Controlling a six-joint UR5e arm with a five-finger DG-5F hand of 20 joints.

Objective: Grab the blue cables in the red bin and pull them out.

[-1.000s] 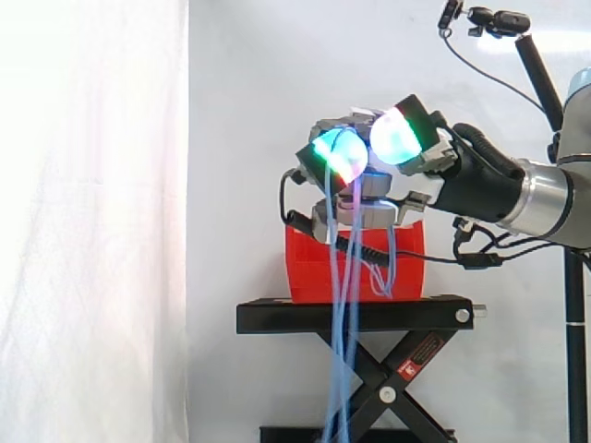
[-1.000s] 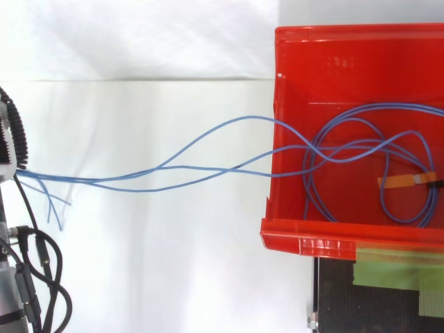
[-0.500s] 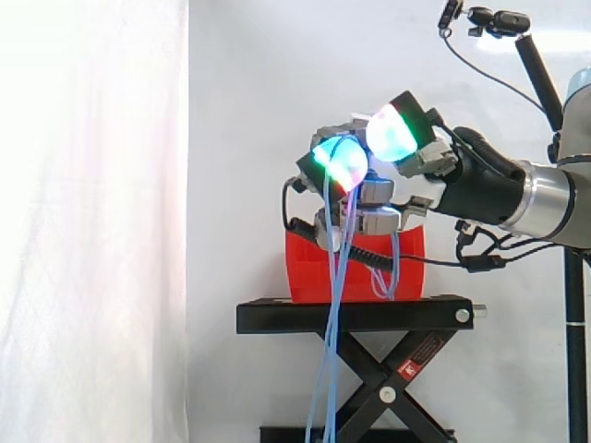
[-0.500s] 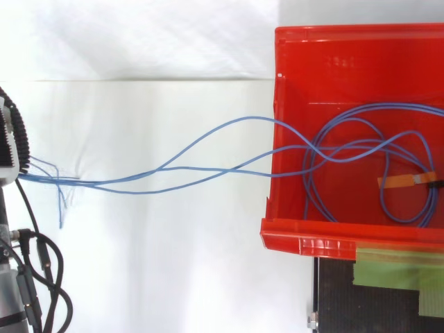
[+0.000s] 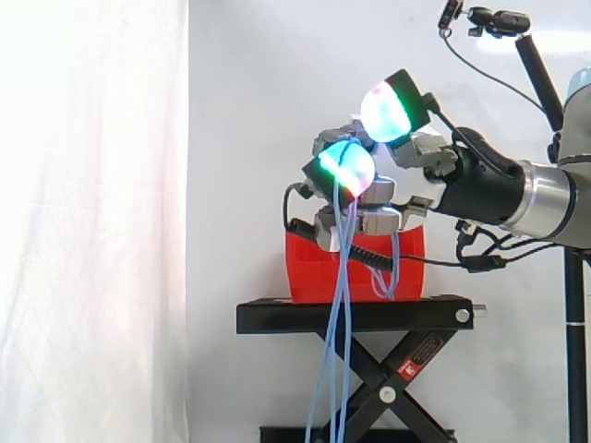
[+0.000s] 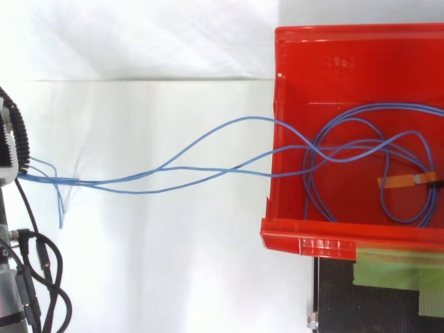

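Side view: hand [image 5: 406, 161] raised above the red bin [image 5: 309, 268], which sits on the black scissor stand [image 5: 351, 317]. Fingers curled, with the blue cables [image 5: 340, 305] hooked over the lower glowing fingertip pad [image 5: 343, 169]. From there they hang in a long bundle past the stand's front, and a short run drops back into the bin. Change over the last second: the upper pad [image 5: 388, 109] has lifted up and away from the lower one, where the two previously sat side by side, and the hanging strands have swung slightly. Top view: strands cross the bin wall [image 6: 333, 55] and stretch leftward. Loops inside, near an orange tag [image 6: 402, 181], lie as they did. Judgement: hold looks looser, extraction only partial, and further pull is needed.
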